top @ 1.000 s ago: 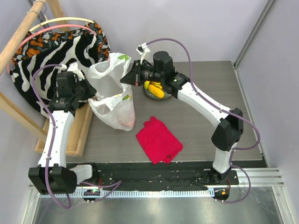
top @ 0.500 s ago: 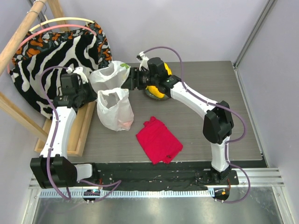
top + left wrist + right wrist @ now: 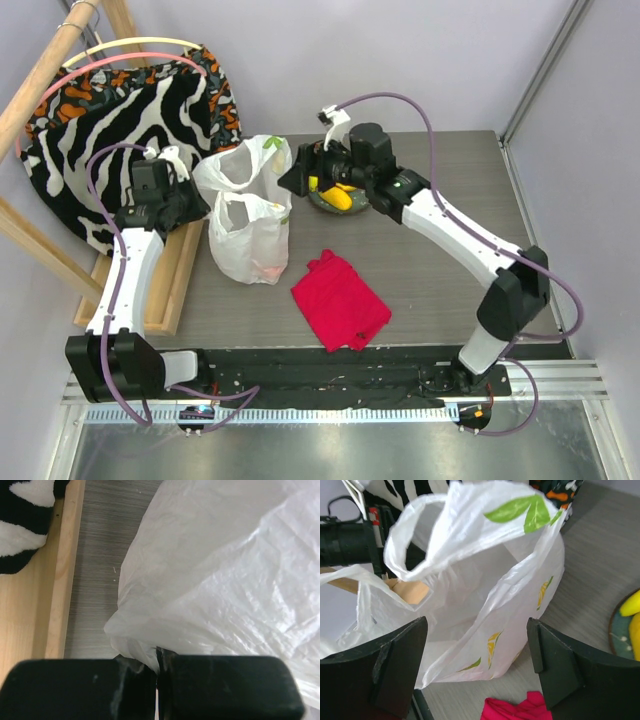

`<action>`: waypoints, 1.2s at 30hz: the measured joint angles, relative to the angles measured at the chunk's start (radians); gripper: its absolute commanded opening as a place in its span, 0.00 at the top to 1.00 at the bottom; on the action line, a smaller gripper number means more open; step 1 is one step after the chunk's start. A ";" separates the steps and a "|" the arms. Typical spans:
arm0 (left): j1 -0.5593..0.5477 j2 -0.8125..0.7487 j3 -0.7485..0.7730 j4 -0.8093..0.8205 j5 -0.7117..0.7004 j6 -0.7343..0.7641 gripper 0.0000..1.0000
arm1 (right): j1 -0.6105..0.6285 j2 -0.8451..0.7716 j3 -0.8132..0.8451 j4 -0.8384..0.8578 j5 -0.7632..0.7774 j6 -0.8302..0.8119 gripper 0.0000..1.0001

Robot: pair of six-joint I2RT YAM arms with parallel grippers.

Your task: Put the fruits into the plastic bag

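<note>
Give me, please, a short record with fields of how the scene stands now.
bag: held up, mouth open
left jaws: shut on the bag's edge
right jaws: open, empty, facing the bag's mouth
bananas: on the plate, not yet bagged
inside the bag: a reddish shape shows through near the bottom; cannot tell what
cloth: red, folded, lying apart from the bag and the plate
</note>
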 measured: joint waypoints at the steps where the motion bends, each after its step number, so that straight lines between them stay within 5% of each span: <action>1: 0.000 0.000 -0.002 0.000 0.003 0.000 1.00 | -0.006 -0.035 -0.017 0.006 0.013 -0.014 0.11; 15: 0.000 0.002 -0.006 0.001 0.035 -0.001 1.00 | -0.100 -0.087 -0.120 -0.070 0.244 -0.191 0.16; 36: 0.000 0.022 -0.021 0.007 0.066 -0.008 1.00 | -0.195 0.293 -0.074 -0.160 0.281 -0.342 0.20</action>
